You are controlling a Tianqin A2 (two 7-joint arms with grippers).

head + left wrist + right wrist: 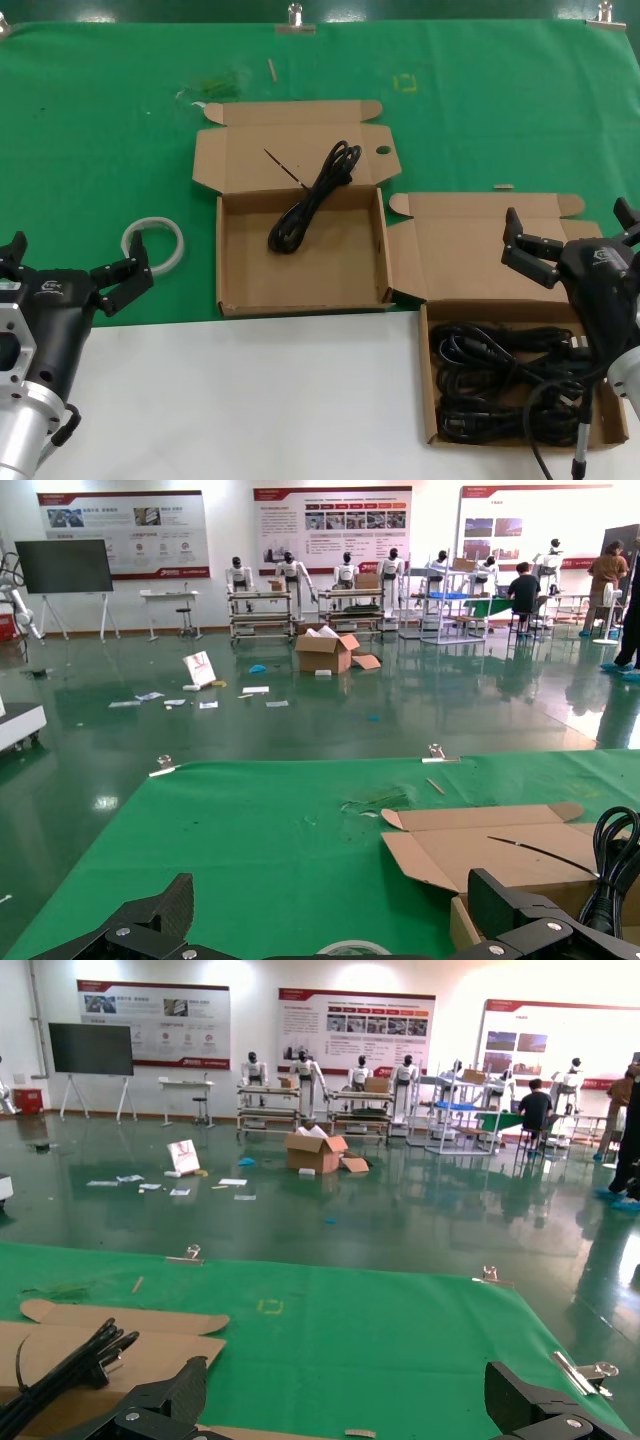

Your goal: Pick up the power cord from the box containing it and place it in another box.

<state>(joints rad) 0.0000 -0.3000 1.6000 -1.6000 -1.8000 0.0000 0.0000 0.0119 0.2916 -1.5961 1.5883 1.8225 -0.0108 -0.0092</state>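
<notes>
The power cord [312, 198] lies in another box [300, 300], propped across its back wall. Our right pincer [570, 232] hovers spread above the box containing the cord heap [432, 390]; our left pincer [72, 270], also spread, hangs over the worktop [250, 400]. We should withdraw cleanly, clear of the flaps.

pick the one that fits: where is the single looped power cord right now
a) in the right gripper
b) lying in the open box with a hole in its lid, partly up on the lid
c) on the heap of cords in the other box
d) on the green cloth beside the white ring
b, since the power cord lies slantwise in the open box, its upper end resting on the raised lid, with both grippers apart from it.
</notes>
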